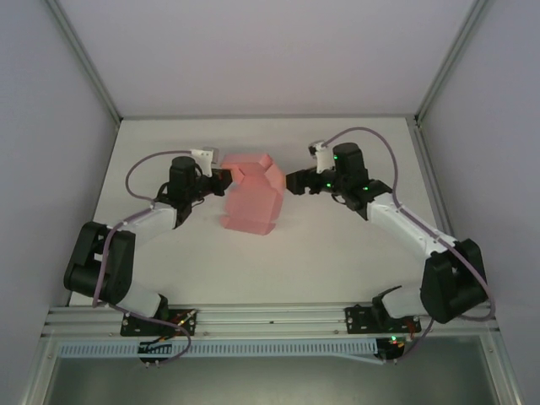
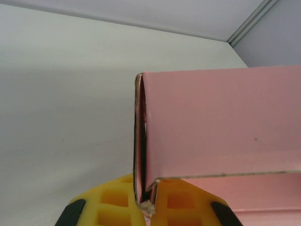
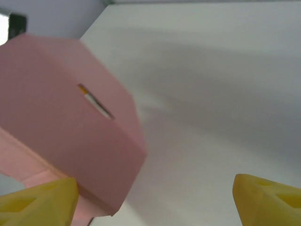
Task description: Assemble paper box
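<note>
The pink paper box (image 1: 251,198) stands partly folded in the middle of the white table, with a flap raised at its far end. My left gripper (image 1: 226,179) is at the box's upper left edge. In the left wrist view its yellow fingers (image 2: 117,202) are pinched on a folded pink wall edge (image 2: 141,141), so the left gripper (image 2: 149,193) is shut on the box. My right gripper (image 1: 291,182) hovers just off the box's right side. In the right wrist view it (image 3: 155,197) stands wide open, with the pink box (image 3: 61,132) beside its left finger (image 3: 37,202) and nothing held.
The white table (image 1: 354,253) lies inside a walled enclosure with metal frame posts (image 1: 93,67) at the back corners. Both arm bases sit on the rail (image 1: 270,321) at the near edge. Bare tabletop lies in front of the box and to the right.
</note>
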{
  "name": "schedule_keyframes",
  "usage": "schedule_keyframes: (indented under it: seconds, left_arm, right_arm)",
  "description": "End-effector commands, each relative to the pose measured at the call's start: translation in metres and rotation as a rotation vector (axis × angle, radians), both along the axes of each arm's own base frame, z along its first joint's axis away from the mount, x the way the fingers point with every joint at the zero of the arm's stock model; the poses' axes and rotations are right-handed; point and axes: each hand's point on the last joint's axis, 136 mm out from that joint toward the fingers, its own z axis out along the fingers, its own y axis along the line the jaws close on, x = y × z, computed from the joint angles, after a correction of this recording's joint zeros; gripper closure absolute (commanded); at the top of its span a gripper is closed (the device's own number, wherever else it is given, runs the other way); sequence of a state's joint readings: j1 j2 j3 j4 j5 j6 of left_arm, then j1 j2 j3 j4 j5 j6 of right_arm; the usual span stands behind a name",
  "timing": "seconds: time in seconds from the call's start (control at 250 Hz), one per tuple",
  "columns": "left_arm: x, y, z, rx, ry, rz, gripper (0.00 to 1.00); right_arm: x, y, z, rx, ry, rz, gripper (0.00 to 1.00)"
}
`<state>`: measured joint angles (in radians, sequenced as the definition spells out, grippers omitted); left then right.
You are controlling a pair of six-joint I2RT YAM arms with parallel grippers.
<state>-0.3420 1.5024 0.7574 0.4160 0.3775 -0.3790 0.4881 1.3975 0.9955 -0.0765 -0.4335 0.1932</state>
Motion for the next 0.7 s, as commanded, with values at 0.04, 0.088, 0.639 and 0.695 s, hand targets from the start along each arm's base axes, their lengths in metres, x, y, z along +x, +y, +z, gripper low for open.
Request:
schedule_keyframes:
  seconds: [0.04, 0.088, 0.639, 0.695]
  left_arm:
    - [0.004, -0.006, 0.010, -0.037, -0.003, -0.015, 1.00]
    - [0.005, -0.006, 0.009, -0.041, 0.004, -0.014, 1.00]
    - [0.009, 0.004, 0.008, 0.004, 0.017, 0.046, 1.00]
    - [0.010, 0.004, 0.009, 0.006, 0.016, 0.044, 1.00]
  right_arm:
    - [-0.002, 0.044, 0.018, 0.064, -0.049, 0.116, 0.15]
    - [0.002, 0.051, 0.013, 0.063, -0.041, 0.108, 0.15]
    - [-0.008, 0.021, 0.008, -0.143, -0.081, 0.017, 0.17]
    - [-0.016, 0.017, 0.015, -0.137, -0.113, 0.033, 0.16]
